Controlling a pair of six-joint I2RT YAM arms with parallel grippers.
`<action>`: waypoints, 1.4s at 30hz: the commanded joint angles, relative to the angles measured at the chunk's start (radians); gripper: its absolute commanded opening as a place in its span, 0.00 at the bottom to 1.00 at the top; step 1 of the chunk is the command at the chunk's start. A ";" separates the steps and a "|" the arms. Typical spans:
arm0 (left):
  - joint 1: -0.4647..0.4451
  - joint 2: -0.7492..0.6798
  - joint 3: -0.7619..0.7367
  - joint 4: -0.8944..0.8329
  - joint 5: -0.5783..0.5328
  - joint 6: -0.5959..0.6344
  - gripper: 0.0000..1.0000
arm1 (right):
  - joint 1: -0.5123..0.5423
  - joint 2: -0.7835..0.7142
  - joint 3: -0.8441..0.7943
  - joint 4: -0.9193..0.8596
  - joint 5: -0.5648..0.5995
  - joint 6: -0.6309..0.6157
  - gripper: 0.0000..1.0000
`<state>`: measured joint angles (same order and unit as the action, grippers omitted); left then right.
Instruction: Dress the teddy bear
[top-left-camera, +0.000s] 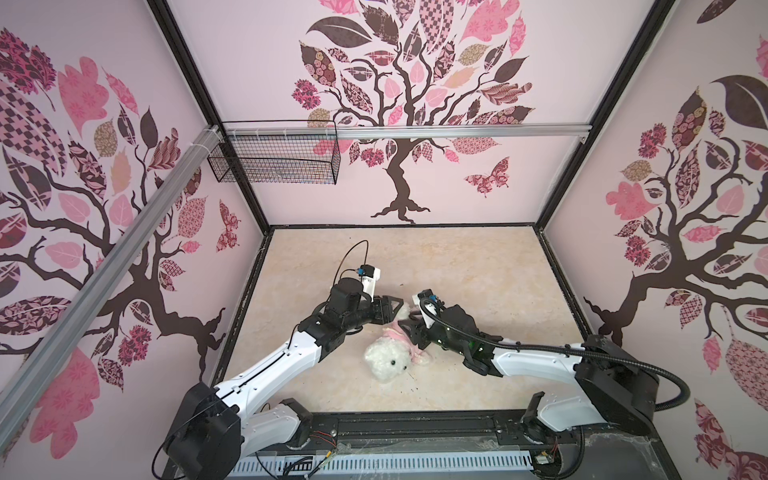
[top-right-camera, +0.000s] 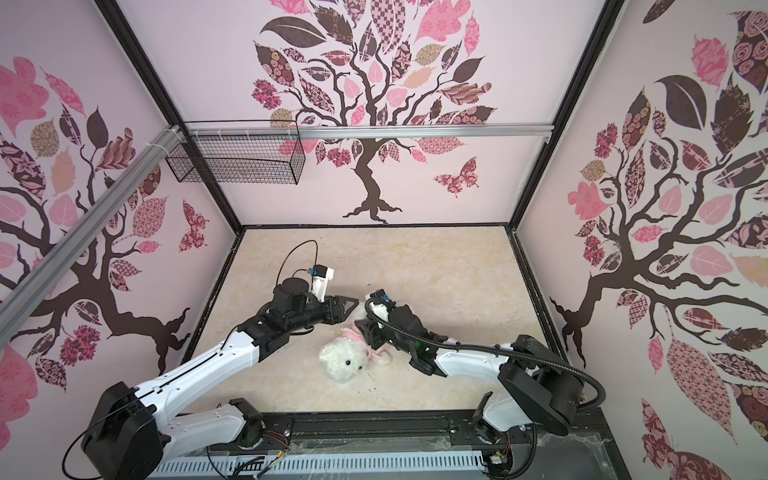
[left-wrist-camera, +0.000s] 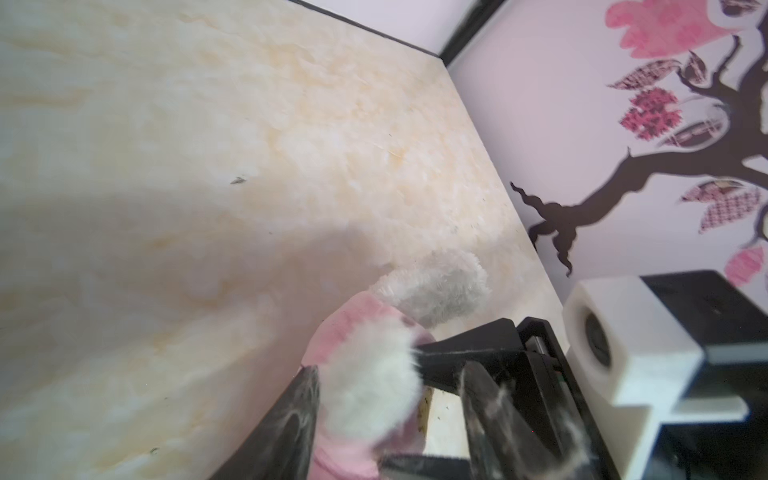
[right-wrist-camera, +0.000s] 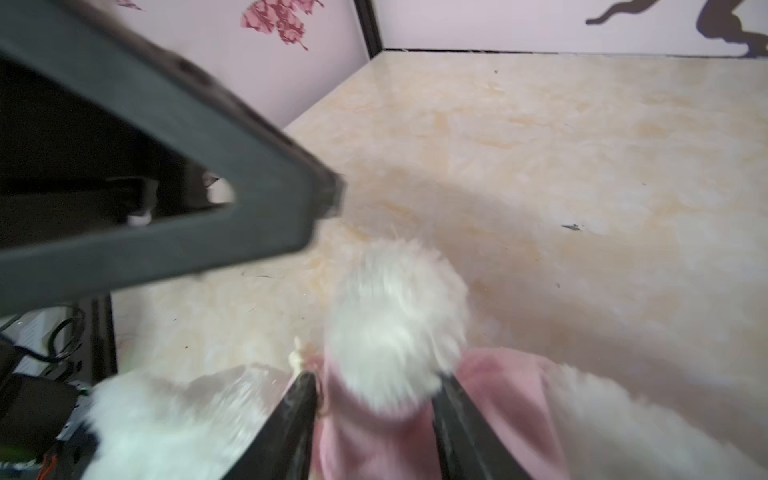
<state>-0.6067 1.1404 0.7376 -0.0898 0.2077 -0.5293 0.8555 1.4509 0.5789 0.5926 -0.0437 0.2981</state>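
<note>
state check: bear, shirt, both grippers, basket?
teddy bear: lying on its side on the table, torso clothed
pink shirt: on the teddy bear, white limbs poking out of it
left gripper: open, jaws either side of a furry limb, one clear of it
right gripper: open around the pink shirt, a limb poking past its fingertips
wire basket: hanging at the rear, contents unclear

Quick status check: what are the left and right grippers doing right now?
Left gripper: jaws open, holding nothing.
Right gripper: jaws open around a limb of the teddy bear, at the pink shirt sleeve.
</note>
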 joint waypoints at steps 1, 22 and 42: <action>0.002 -0.089 -0.021 -0.081 -0.215 0.068 0.72 | -0.075 0.090 0.062 -0.059 -0.088 0.103 0.55; -0.226 -0.342 -0.294 -0.305 -0.459 -0.324 0.89 | -0.175 -0.258 -0.110 -0.317 -0.285 0.058 0.57; -0.074 0.018 -0.239 0.074 -0.258 -0.294 0.25 | -0.170 -0.150 -0.235 -0.131 -0.319 0.213 0.04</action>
<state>-0.6933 1.1202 0.4274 -0.0391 -0.0456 -0.9058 0.6842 1.3487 0.3664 0.4347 -0.3565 0.4553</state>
